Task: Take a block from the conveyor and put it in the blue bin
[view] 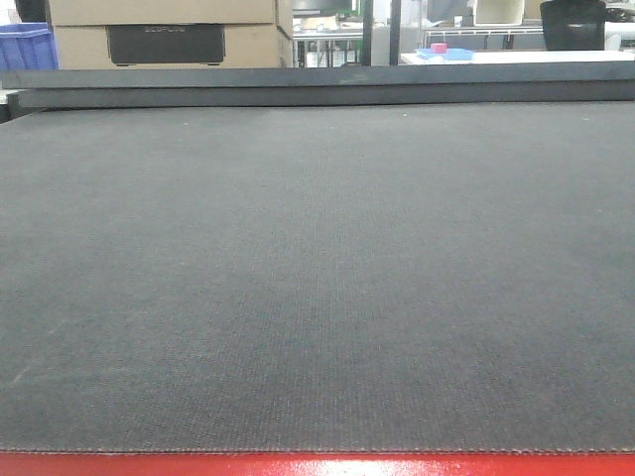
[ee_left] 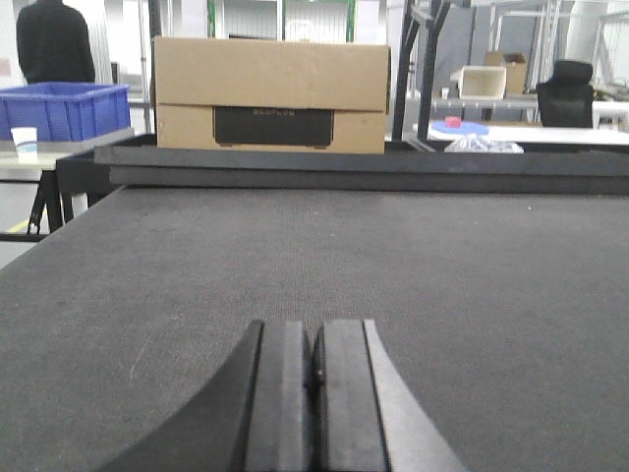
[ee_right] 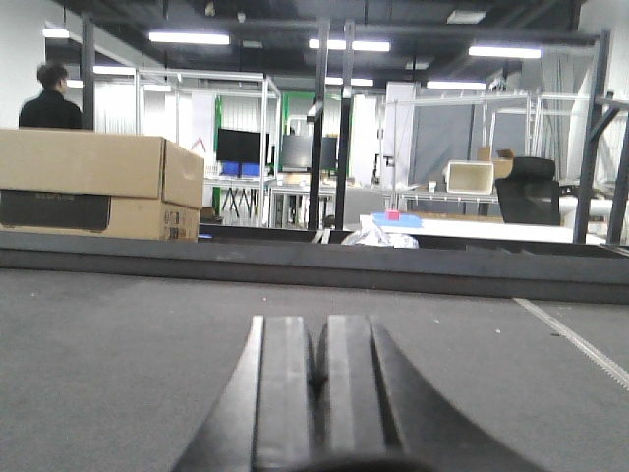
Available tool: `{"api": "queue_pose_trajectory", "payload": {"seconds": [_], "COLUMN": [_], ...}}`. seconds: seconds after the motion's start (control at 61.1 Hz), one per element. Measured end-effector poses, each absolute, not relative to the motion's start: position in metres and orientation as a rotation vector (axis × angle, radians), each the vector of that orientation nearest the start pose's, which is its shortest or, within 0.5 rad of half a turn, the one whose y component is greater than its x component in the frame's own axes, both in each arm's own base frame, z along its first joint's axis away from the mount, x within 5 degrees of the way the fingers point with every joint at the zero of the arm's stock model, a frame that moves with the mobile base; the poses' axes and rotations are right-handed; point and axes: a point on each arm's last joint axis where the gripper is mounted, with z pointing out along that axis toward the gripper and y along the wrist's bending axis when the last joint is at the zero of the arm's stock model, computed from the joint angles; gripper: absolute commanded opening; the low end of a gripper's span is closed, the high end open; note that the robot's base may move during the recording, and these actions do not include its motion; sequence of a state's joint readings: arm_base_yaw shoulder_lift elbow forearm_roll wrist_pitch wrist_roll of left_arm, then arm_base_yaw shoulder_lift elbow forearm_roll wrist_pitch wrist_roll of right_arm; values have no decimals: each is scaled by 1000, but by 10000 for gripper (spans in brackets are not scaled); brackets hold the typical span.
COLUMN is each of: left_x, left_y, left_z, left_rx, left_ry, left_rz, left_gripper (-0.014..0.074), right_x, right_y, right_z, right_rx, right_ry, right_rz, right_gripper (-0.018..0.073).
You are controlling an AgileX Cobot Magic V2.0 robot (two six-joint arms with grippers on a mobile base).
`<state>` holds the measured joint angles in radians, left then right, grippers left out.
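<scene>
The dark grey woven conveyor (view: 317, 278) fills the front view, with its red frame (view: 317, 464) along the bottom edge. No block shows on it in any view. A blue bin (ee_left: 64, 108) stands far off at the left in the left wrist view and at the top left corner of the front view (view: 25, 45). My left gripper (ee_left: 314, 329) is shut and empty, low over the belt (ee_left: 442, 256). My right gripper (ee_right: 316, 324) is shut and empty, low over the belt (ee_right: 118, 334). Neither gripper shows in the front view.
A cardboard box (ee_left: 270, 93) stands behind the belt's dark far rail (ee_left: 344, 167). A white table with a small pink object (view: 439, 48) on a blue sheet lies beyond at the right. A person in black (ee_right: 49, 98) stands at the far left.
</scene>
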<state>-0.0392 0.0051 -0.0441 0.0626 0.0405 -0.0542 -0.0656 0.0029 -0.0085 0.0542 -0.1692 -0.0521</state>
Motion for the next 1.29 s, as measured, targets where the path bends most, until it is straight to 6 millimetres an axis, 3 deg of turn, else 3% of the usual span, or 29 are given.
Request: {"api": "queue_pose_trajectory", "payload": {"seconds": [0.082, 0.213, 0.327, 0.491, 0.655, 0.884, 1.048, 1.293], "left_x": [49, 38, 37, 59, 96, 157, 185, 217], "left_y": [-1, 0, 1, 1, -3, -5, -6, -7], "left_z": [245, 285, 314, 350, 380, 395, 383, 357], "left_rx": [31, 31, 28, 18, -8, -14, -15, -14], "left_ry": [1474, 1441, 1479, 1640, 1889, 2237, 2389, 2526], "left_rz": [-18, -1, 9, 5, -43, -34, -27, -20], "left_gripper": [-111, -111, -111, -111, -111, -111, -111, -111], "right_x": [50, 38, 34, 45, 84, 153, 189, 240], "right_y": [-4, -3, -2, -1, -3, -6, -8, -10], "right_z": [244, 286, 316, 353, 376, 374, 355, 313], "right_rx": [50, 44, 39, 32, 30, 30, 41, 258], "right_ry": [1297, 1243, 1302, 1553, 1837, 2311, 2580, 2813], "right_rz": [-59, -56, -51, -37, -23, 7, 36, 97], "right_gripper": [-167, -167, -167, -167, -167, -167, -167, -151]}}
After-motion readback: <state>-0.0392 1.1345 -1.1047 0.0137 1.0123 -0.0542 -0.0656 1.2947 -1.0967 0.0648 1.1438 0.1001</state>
